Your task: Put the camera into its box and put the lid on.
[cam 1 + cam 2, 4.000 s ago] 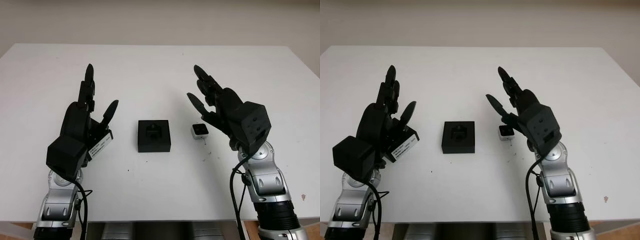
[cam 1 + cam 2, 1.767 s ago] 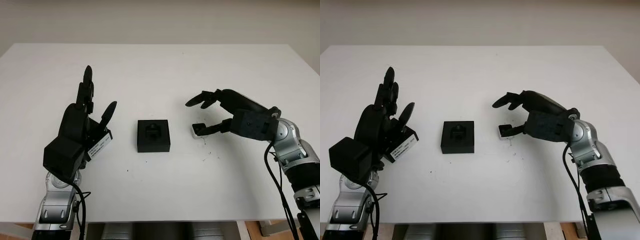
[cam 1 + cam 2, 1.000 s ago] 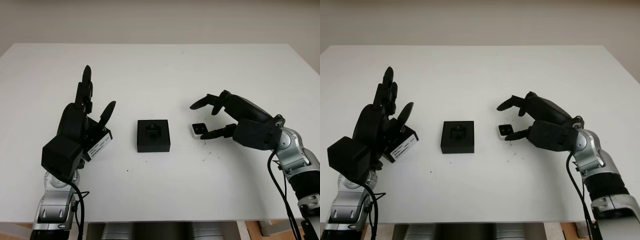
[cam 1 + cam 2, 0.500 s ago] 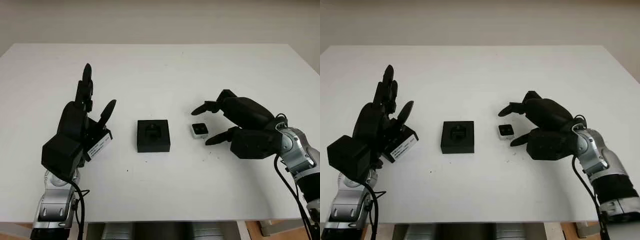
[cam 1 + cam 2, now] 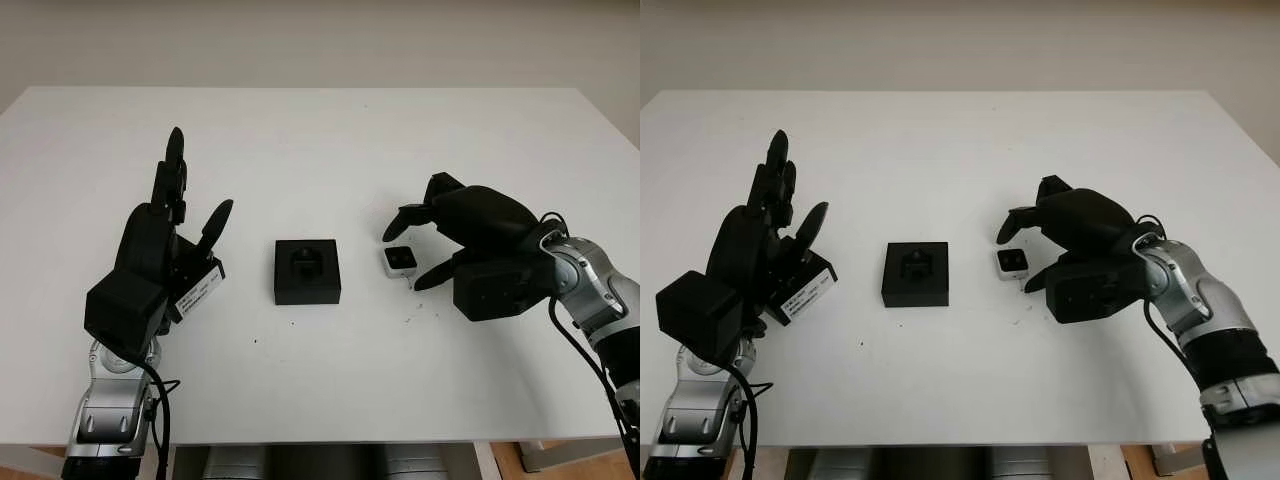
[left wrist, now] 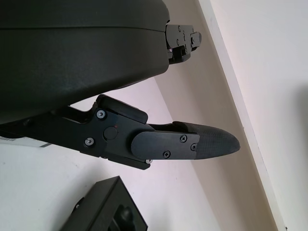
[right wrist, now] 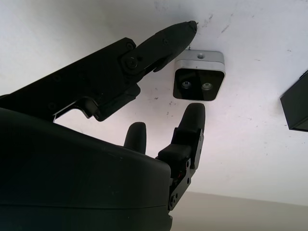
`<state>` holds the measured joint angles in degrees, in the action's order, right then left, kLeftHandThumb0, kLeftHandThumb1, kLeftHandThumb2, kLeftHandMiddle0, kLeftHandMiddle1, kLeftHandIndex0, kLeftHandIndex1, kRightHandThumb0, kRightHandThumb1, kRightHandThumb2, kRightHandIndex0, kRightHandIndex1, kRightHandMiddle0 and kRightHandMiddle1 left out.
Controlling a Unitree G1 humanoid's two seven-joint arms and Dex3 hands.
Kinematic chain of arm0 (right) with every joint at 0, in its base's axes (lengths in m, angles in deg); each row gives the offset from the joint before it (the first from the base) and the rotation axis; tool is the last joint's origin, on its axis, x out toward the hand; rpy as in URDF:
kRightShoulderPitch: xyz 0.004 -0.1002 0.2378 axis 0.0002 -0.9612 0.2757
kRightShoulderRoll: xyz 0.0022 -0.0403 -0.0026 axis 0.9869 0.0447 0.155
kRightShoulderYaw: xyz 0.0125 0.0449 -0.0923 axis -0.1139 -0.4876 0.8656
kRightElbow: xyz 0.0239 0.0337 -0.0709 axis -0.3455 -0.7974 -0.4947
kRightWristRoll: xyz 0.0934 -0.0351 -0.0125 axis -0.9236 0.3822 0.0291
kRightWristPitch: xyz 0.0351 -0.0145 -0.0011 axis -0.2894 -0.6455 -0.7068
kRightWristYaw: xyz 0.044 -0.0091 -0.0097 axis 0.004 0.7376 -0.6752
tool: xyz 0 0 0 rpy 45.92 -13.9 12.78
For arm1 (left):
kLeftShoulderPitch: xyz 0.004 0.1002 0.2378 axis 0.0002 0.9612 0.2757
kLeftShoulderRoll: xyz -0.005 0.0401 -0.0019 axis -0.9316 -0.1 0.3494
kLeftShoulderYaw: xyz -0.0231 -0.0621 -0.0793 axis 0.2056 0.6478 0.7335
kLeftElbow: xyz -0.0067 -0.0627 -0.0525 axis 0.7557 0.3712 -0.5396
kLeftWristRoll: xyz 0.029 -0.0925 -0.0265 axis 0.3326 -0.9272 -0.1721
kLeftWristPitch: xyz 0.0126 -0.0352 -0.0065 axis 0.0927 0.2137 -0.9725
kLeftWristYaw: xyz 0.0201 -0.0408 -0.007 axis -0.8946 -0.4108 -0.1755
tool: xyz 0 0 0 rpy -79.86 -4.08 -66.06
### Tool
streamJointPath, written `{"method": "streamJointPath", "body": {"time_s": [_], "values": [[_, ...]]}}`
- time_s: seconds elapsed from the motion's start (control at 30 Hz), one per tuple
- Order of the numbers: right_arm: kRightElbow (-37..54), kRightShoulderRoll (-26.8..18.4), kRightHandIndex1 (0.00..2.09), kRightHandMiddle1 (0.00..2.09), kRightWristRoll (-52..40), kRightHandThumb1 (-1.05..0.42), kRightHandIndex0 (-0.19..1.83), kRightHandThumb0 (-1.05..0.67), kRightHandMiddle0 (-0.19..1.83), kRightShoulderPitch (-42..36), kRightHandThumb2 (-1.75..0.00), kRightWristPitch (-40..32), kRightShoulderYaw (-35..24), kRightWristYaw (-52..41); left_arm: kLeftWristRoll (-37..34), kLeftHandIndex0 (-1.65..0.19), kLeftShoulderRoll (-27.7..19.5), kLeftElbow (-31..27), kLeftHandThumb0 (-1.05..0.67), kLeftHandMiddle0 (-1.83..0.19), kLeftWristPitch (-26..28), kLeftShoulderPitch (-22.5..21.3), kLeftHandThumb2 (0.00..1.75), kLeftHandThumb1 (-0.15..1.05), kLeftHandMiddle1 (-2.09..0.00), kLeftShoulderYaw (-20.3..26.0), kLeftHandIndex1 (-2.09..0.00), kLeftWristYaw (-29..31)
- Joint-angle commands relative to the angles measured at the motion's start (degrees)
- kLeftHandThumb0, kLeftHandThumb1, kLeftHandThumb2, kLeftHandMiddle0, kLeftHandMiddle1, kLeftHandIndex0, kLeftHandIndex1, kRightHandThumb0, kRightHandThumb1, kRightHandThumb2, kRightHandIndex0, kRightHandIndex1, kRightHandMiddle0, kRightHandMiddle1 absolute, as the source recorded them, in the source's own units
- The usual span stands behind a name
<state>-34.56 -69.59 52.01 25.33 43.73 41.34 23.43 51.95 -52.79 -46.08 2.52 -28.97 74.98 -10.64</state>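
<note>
Right wrist view: right hand open, empty, fingers bracketing camera on counter, not yet touching. Camera right of centre, box at centre. Close evenly on opposite sides, keep level. Left hand open, lower left.

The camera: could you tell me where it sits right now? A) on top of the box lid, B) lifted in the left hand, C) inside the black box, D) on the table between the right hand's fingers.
D: the camera lies on the table, flanked by the right hand, apart from the box.
</note>
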Motion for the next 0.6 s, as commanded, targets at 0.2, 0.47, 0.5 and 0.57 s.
{"method": "streamJointPath", "body": {"time_s": [0.2,0.47,0.5,0.57], "values": [[-1.92,-0.26,1.95,0.88,0.48,-0.78,-0.19,-0.62,0.45,1.41,-0.06,1.84,0.6,3.03,0.07,0.11,0.14,-1.12,-0.74,0.09,0.26,0.4,0.37,1.05,-0.05,-0.04,-0.05,-0.14],[-1.52,-0.1,1.96,0.96,0.45,-0.8,-0.19,-0.61,0.42,1.36,-0.06,0.23,0.99,2.67,-0.12,0.11,-0.05,-0.89,-0.75,0.1,-0.01,0.37,0.37,1.05,-0.05,-0.04,-0.05,0.2],[-1.34,-0.02,1.95,0.96,0.4,-0.81,-0.19,-0.61,0.42,1.27,-0.06,-0.06,0.94,2.67,0.01,0.12,-0.12,-0.85,-0.75,0.09,-0.14,0.4,0.37,1.05,-0.05,-0.07,-0.05,0.19],[-1.4,0.26,1.97,0.98,-0.03,-0.8,-0.19,-0.6,0.43,1.08,-0.06,-0.16,0.78,2.95,0.04,0.12,-0.18,-0.89,-0.75,0.1,-0.18,0.42,0.37,1.05,-0.05,-0.09,-0.05,0.29]]}}
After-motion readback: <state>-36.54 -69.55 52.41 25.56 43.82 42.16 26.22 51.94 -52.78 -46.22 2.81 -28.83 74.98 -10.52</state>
